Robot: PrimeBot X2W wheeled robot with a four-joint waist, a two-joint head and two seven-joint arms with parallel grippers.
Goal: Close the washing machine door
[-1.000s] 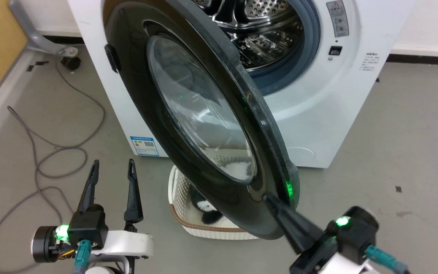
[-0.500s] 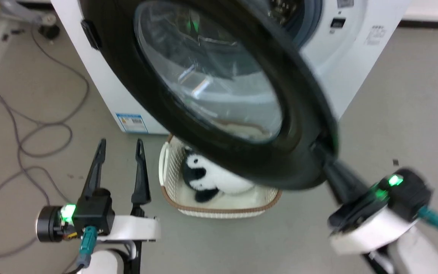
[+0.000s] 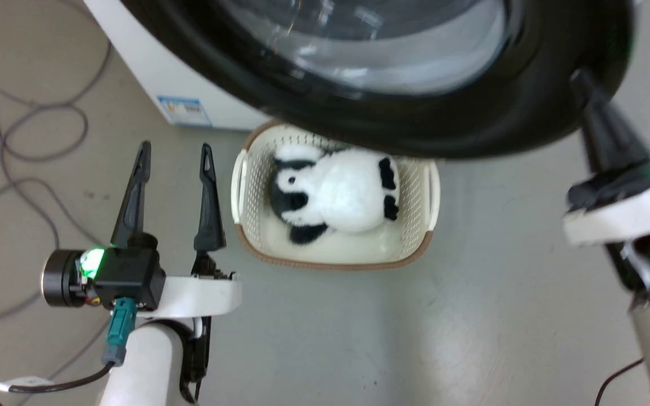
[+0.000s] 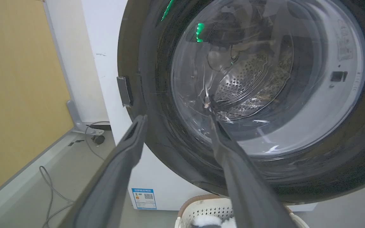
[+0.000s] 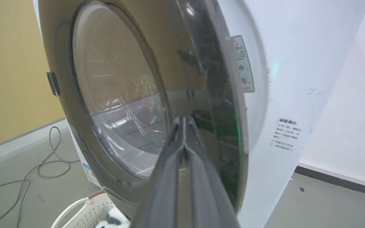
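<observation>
**Q:** Where is the right gripper, and how do its fingers stand?

**A:** The right gripper (image 5: 184,119) has its two long dark fingers pressed together with nothing between them. The tip appears to rest on the outer face of the large round washing machine door with a wide glossy black rim and a bulging clear glass window (image 5: 122,95). The contact is on the rim at the door's right, free side.

**Q:** Which way does the door lie from that tip?

**A:** Directly on the far side of it. The door stands upright and is hinged at its left. A wide gap shows between its right edge and the front of the big white front-loading washing machine (image 5: 284,95), so the door looks well open, not latched.

**Q:** Which arm is nearer?

**A:** The right one. The left gripper (image 3: 175,148) hangs low at the near left with its fingers apart and empty, clear of the door and towards the hinge side. Below the door, a cream perforated plastic basket (image 3: 432,192) holding a black-and-white plush panda (image 3: 342,194) sits on the grey floor.

**Q:** What does the coming move turn on?

**A:** Probably a push straight away from the robot, at the free edge, until the gap closes.
</observation>
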